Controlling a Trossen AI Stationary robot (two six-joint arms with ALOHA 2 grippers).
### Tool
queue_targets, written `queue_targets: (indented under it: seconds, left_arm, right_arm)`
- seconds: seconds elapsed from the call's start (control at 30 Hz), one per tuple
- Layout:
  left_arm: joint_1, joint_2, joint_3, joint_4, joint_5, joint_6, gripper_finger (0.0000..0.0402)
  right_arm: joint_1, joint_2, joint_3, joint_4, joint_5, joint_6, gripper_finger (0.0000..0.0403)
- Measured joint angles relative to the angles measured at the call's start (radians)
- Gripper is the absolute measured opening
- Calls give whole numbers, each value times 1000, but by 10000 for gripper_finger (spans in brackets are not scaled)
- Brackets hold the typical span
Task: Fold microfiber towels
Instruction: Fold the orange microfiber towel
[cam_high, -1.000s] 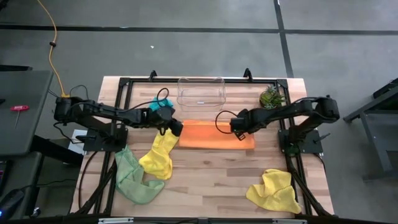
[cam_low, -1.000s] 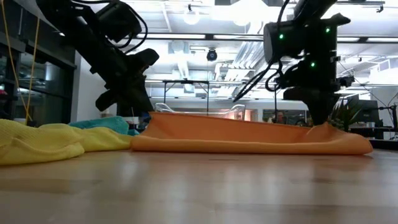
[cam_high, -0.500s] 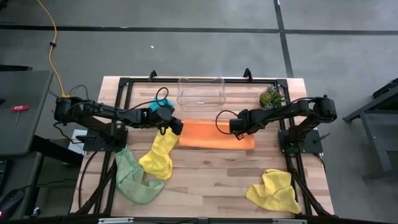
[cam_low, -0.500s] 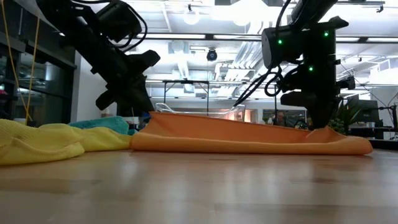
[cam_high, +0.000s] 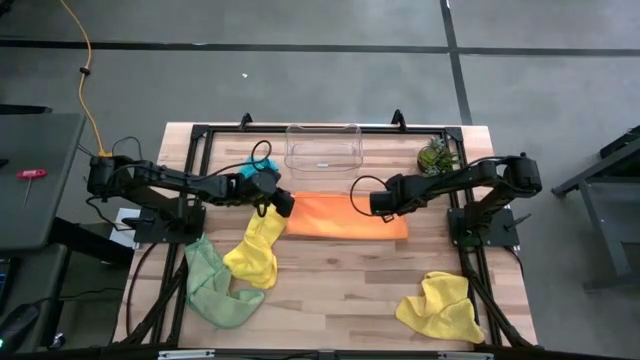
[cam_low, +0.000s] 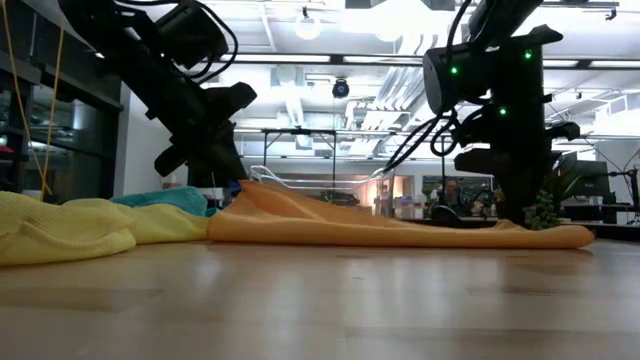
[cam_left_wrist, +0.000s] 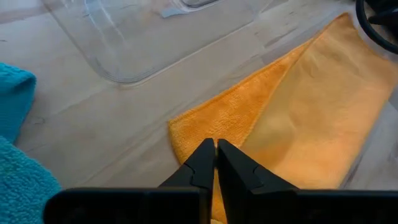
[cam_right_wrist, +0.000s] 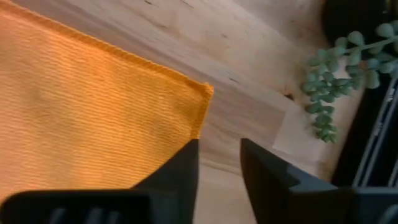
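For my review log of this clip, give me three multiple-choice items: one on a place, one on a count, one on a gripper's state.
1. Where is the orange towel?
A. in the clear bin
B. flat between the two grippers
C. at the table's near edge

2. How many yellow towels show?
A. one
B. two
C. three

3. The right gripper is:
A. open above the towel's corner
B. shut on the towel
C. out of view

Key: 1 B, it lies in front of the clear bin; 2 B, one beside the green towel, one near right; 3 A, its fingers stand apart.
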Motion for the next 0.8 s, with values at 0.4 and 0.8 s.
queue_targets:
  seconds: [0.4,0.8]
  left_arm:
    - [131,-24,0,0,120,49,138]
    - [258,-335,0,-59,378,182,181]
  right_arm:
    - [0,-18,0,-46,-19,-23,201]
    - [1,-420,-161,-51,-113,77,202]
